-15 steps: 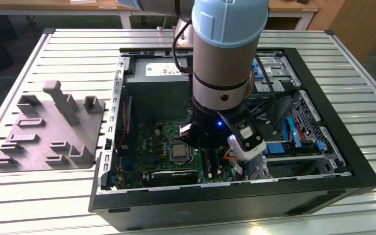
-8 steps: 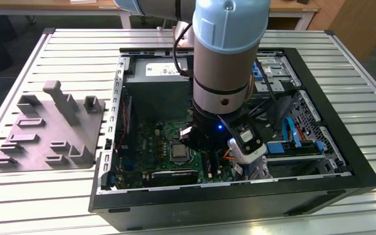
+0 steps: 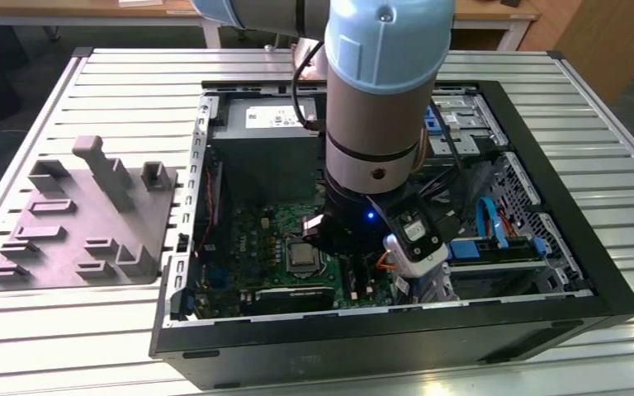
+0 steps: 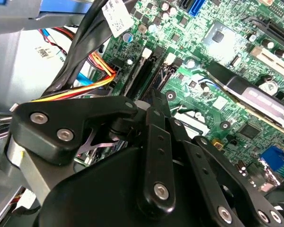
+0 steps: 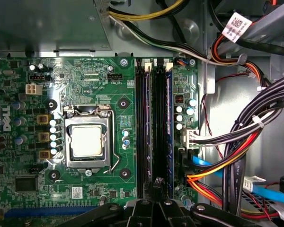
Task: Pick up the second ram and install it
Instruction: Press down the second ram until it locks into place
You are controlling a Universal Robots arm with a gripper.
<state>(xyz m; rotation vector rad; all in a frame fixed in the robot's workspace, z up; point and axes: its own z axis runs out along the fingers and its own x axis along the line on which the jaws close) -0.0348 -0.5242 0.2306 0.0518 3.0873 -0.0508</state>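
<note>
Right, the gripper (image 5: 157,185) hangs low inside the open computer case (image 3: 581,307) on the bench (image 3: 130,74), directly over the memory slots (image 5: 146,127). It is shut. The ram (image 5: 169,127) sits seated in the slot nearest the cables (image 5: 236,142).

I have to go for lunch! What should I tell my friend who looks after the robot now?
Pincer: down inside the computer case, right over the black slot rails on the motherboard. Open or shut: shut.
Ram: a blue-edged stick stands in the rail next to the pincer. Whether it is the second ram: cannot tell.
Done: the arm is at the slots.
Left: nothing here shows a stick clicked fully home, so treat the install as unconfirmed.
</note>
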